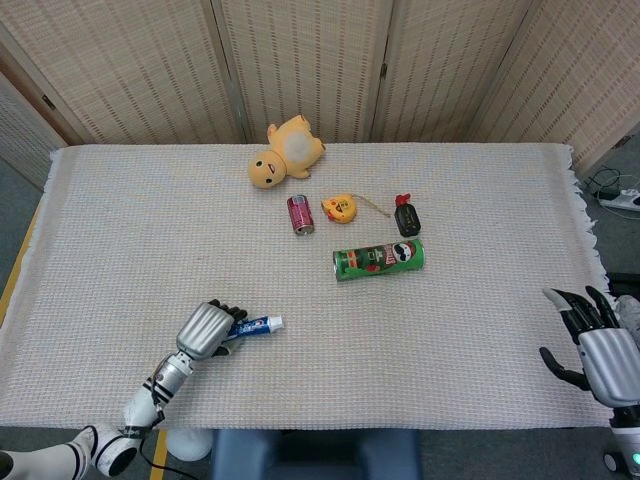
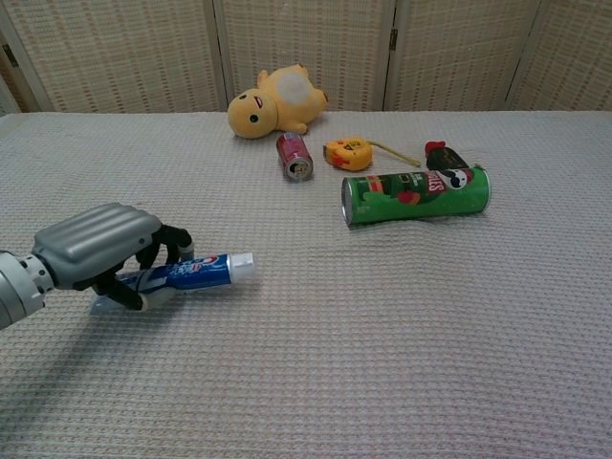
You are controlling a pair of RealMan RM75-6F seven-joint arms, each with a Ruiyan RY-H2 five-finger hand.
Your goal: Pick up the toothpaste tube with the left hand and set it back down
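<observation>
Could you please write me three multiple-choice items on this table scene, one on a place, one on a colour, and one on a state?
1. Where does the red soda can lie?
A. beside the toothpaste tube
B. between the yellow plush toy and the green chip can
C. at the table's right edge

2. What colour is the toothpaste tube's cap?
A. white
B. red
C. black

3. What is the left hand doing?
A. resting open on the cloth
B. pressing on the chip can
C. gripping the toothpaste tube

Answers:
1 B: the red soda can lies below the yellow plush toy and above-left of the green chip can.
2 A: the toothpaste tube ends in a white cap.
3 C: the left hand has its fingers wrapped round the tube.
</observation>
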